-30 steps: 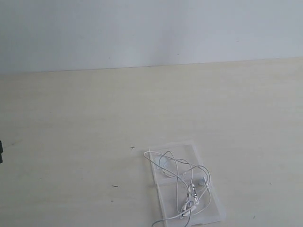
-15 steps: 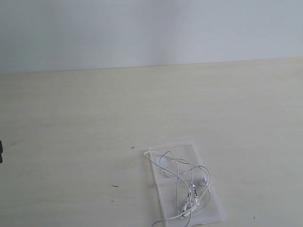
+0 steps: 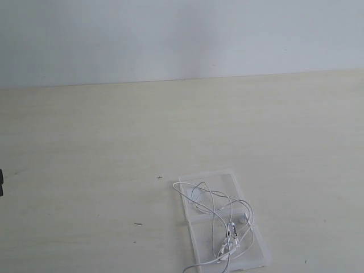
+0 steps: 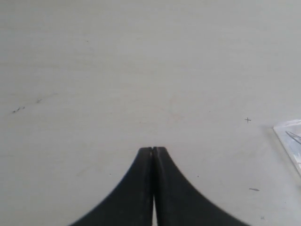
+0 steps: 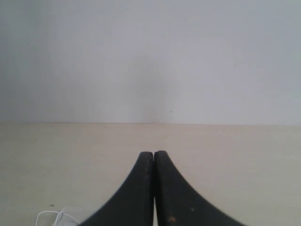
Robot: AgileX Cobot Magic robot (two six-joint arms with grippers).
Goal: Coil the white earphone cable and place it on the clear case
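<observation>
The white earphone cable [image 3: 222, 219] lies in loose loops on top of the clear case [image 3: 253, 253], low and right of centre in the exterior view; one strand hangs past the case's near edge. A corner of the clear case [image 4: 288, 134] shows in the left wrist view, and a bit of white cable [image 5: 47, 217] in the right wrist view. My left gripper [image 4: 154, 149] is shut with nothing in it, above bare table. My right gripper [image 5: 154, 154] is also shut and holds nothing, well back from the case. Neither gripper shows in the exterior view.
The pale wooden table [image 3: 114, 142] runs back to a plain light wall [image 3: 182, 34]. A small dark part [image 3: 1, 185] shows at the left edge of the exterior view. Tiny dark marks [image 3: 138, 224] dot the table.
</observation>
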